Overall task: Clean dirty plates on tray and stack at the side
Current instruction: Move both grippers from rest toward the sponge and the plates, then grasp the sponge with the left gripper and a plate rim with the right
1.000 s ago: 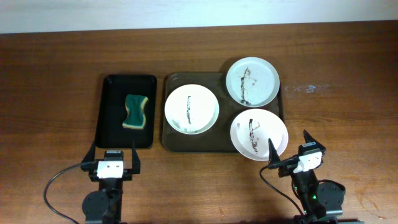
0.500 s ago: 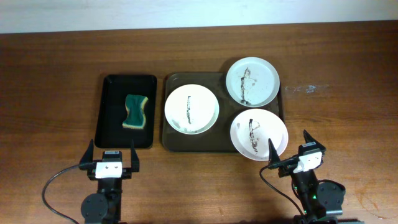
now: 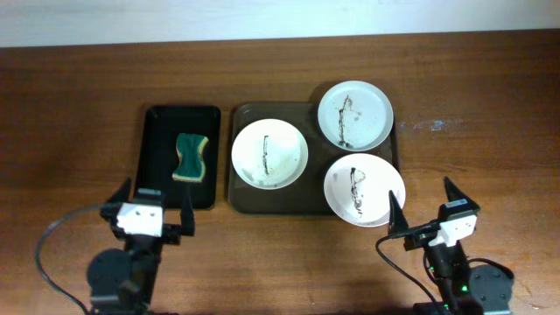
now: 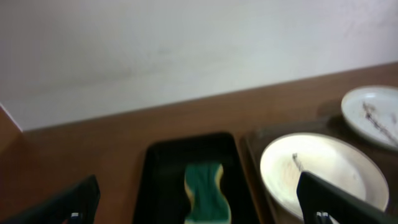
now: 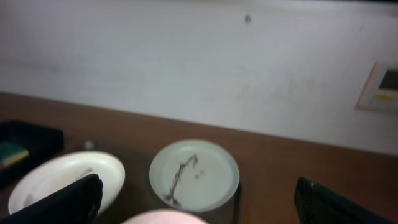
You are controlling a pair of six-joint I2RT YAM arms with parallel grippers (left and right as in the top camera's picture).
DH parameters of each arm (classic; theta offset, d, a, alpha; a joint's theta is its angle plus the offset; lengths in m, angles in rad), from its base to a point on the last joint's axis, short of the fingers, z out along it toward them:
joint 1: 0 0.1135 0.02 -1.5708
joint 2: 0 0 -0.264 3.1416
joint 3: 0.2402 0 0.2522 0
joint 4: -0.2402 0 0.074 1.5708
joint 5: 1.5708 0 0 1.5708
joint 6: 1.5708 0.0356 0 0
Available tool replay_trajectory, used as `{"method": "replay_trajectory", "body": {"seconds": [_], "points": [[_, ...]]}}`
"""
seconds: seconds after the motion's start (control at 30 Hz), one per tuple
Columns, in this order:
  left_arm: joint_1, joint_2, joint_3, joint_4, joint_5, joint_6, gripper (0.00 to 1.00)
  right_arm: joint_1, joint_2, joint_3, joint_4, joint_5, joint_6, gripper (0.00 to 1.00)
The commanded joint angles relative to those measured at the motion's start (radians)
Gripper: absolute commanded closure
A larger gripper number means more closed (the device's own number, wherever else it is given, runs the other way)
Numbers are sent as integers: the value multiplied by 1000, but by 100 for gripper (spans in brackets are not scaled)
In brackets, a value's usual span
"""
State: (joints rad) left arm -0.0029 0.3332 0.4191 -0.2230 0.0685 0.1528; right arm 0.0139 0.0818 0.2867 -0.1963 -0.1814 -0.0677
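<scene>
**Blurred wrist views, cropped objects**

Both wrist views are soft. From the left wrist, the sponge [image 4: 207, 194] left of the tray [image 4: 252, 149] runs off the bottom edge, and the tray's far-right plate [image 4: 373, 112] is clipped by the right edge. From the right wrist, the near-right plate [image 5: 165, 218] shows only a sliver.

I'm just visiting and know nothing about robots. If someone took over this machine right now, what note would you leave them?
Left gripper: open, empty, over the near end of the black tray, which holds the sponge.
Right gripper: open, empty, beside the nearest plate.
Three plates sit on the brown tray, all with dark smears; the two right ones overhang its rim.
Done: nothing.
Left: wipe each plate, then stack them at the side.
</scene>
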Motion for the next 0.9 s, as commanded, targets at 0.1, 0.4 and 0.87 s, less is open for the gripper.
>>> {"method": "replay_trajectory", "body": {"seconds": [0.1,0.4,0.87], "points": [[7,459,521,-344,35,-5,1,6,443,394,-229,-26,-3,1],[6,1031,820,-748,388,-5,1,6,1159,838,-679,-300,-2,12],[6,1209,1164,-882,-119,-334,16,329,1875,1113,-378,-37,496,60]]}}
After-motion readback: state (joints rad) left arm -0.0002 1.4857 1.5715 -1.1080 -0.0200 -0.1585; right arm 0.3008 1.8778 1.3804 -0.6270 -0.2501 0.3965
